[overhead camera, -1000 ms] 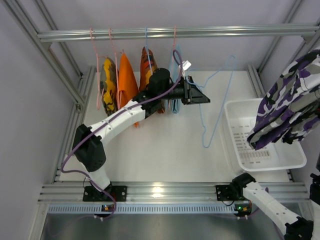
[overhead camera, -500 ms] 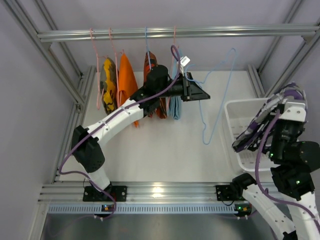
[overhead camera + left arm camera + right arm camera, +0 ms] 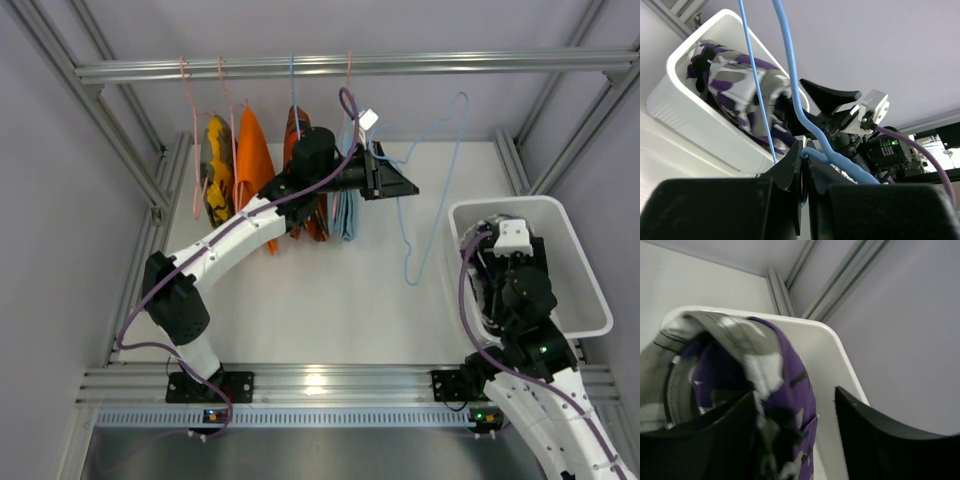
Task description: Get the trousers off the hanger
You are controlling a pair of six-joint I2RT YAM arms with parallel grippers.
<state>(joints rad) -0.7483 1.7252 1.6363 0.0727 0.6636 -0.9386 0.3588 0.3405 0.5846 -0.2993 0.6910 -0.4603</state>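
Note:
The bare light-blue wire hanger [image 3: 409, 281] hangs slanted over the middle of the table. My left gripper [image 3: 400, 186] is shut on it near its neck, and the left wrist view shows the wire [image 3: 791, 75] pinched between the black fingers [image 3: 805, 150]. The purple, white and grey trousers [image 3: 735, 95] lie bunched in the white bin [image 3: 590, 300], free of the hanger. My right gripper [image 3: 500, 265] points down into the bin. Its jaws [image 3: 792, 392] stand open, with the trousers [image 3: 765, 375] resting against the left finger and clear of the right one.
At the back, a metal rail [image 3: 350, 66] carries pink hangers with orange patterned garments [image 3: 255, 160] and a light-blue garment [image 3: 347, 215], right beside my left arm. Aluminium frame posts line both sides. The bin's wall [image 3: 835, 355] sits close to my right fingers.
My right arm has swung down from the far right, lowered the trousers into the bin and opened its jaws. The left gripper has kept hold of the hanger, lifting it slightly.

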